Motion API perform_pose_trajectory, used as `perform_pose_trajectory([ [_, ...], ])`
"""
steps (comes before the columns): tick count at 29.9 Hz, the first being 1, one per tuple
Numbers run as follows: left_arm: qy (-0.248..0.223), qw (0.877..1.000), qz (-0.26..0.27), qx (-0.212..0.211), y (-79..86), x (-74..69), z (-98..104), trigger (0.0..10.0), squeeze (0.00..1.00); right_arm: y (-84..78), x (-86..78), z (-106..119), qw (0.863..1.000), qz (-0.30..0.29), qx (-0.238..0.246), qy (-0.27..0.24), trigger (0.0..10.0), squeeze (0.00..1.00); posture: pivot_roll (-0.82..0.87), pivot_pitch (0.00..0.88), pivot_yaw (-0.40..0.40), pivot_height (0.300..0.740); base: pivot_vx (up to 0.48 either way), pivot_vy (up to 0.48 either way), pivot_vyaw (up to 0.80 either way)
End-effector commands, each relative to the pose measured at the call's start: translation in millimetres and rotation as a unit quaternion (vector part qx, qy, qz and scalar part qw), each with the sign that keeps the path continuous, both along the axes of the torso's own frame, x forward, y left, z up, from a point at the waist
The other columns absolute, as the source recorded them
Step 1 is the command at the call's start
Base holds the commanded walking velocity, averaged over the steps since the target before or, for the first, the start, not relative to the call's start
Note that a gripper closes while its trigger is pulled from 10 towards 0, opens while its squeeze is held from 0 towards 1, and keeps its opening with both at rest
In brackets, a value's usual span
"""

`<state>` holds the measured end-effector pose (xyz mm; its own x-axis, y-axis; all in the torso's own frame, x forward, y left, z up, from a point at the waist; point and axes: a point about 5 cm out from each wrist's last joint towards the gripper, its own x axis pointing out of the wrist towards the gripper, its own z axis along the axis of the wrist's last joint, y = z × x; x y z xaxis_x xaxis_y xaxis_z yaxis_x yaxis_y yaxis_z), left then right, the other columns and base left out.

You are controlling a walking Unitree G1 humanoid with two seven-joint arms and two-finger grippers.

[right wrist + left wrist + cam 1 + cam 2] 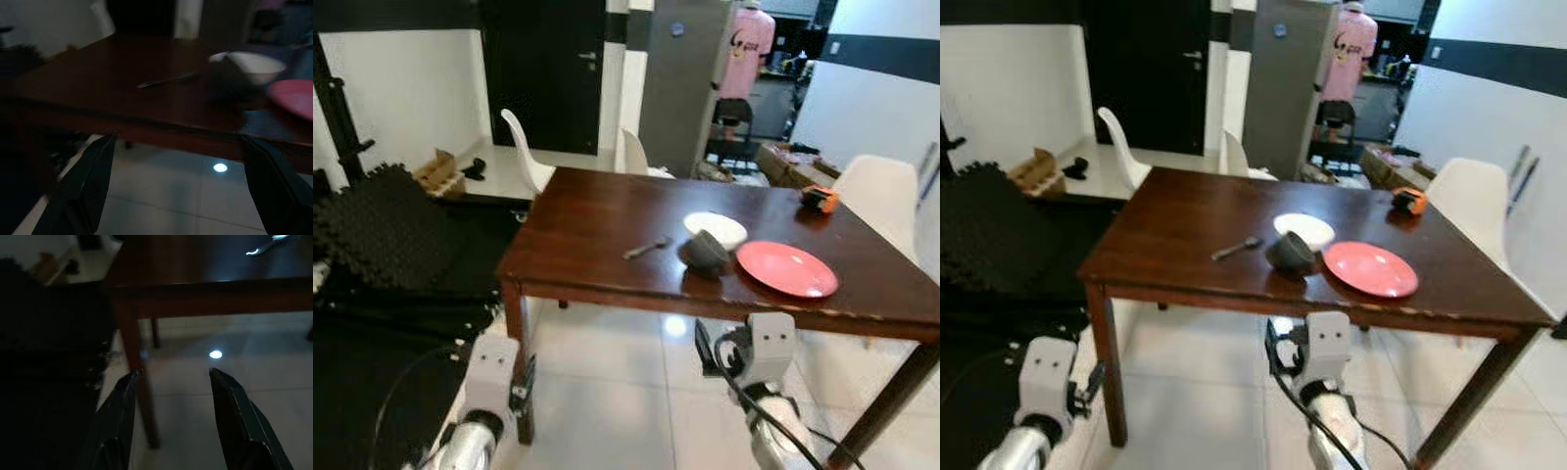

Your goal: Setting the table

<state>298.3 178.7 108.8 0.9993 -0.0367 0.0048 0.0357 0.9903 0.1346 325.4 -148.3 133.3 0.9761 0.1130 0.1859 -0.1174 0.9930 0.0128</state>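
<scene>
Nearest, the left pincer (171, 382) and right pincer (178, 147) are hanging released, fingers spread and grasping nothing, below the near edge of the dark brown wooden table (597, 225). Along that edge, toward the right corner, a round red plate (786, 267) is lying beside a tipped dark grey bowl (706, 250). A metal spoon (646, 249) and white bowl (716, 228) are sitting farther in. Nothing is looking arranged yet; the setting is barely starting.
</scene>
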Motion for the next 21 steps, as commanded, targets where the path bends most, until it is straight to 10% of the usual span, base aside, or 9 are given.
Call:
perform_pose_trajectory([
  [1, 0.006, 1.000, -0.007, -0.002, -4.4, -1.6, -3.3, 10.0, 0.00, -8.9, -1.6, -5.5, 1.000, -0.013, -0.002, 0.011, 10.0, 0.00, 0.02, 0.039, 0.005, 0.740, 0.390, 0.000, 0.00],
  [21, 0.014, 0.999, -0.034, -0.005, -14.0, -2.9, -4.0, 10.0, 0.00, -7.3, -1.2, -6.2, 1.000, -0.015, 0.001, 0.012, 10.0, 0.00, 0.02, 0.042, 0.013, 0.740, 0.212, 0.000, 0.00],
])
